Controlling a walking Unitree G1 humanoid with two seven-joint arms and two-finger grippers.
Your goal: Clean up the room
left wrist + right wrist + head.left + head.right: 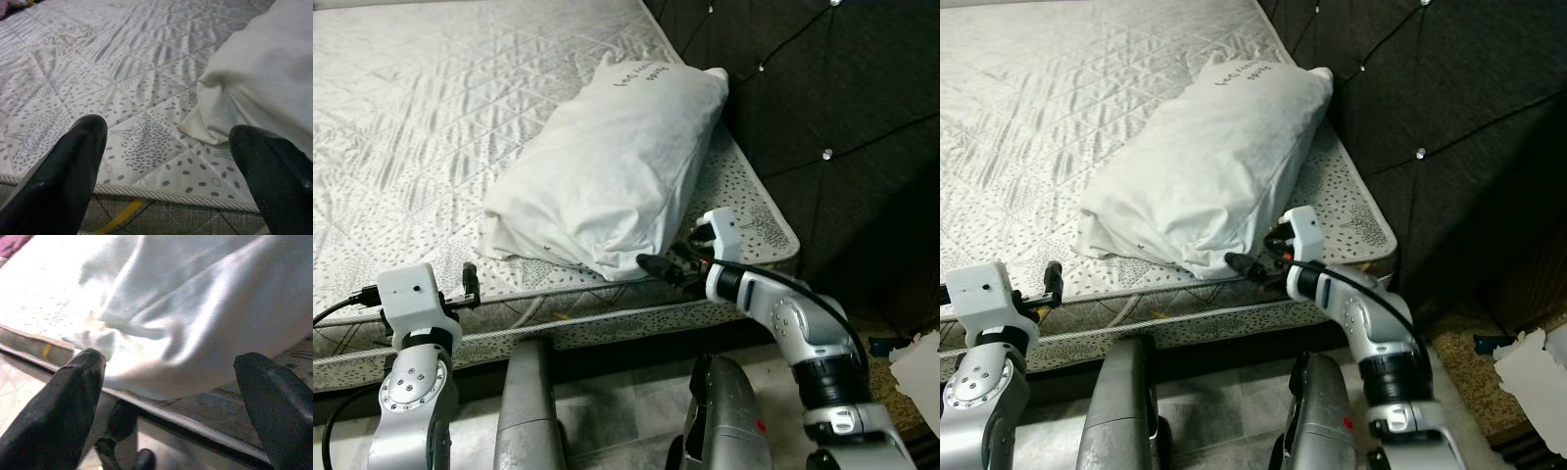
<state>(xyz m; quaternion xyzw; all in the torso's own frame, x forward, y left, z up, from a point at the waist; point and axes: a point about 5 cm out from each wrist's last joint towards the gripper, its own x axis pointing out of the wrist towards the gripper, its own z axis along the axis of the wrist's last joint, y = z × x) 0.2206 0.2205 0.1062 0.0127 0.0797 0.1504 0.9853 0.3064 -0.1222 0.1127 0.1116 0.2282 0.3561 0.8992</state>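
Observation:
A white pillow [612, 166] lies on the grey patterned mattress [401, 117], its far end against the dark tufted headboard [822, 108]. My right gripper [656, 264] is open at the mattress edge, just right of the pillow's near corner [161, 347], with nothing between its fingers [73, 406]. Over at the left, my left gripper [470, 284] hovers open at the mattress edge, apart from the pillow's other corner [210, 127]. Its fingers [63, 176] hold nothing.
The headboard rises along the right side of the bed. On the floor at the far right lies crumpled white paper [920, 362] beside a small dark object. Pale tiles [626, 401] run in front of the bed, and my own legs [533, 411] stand there.

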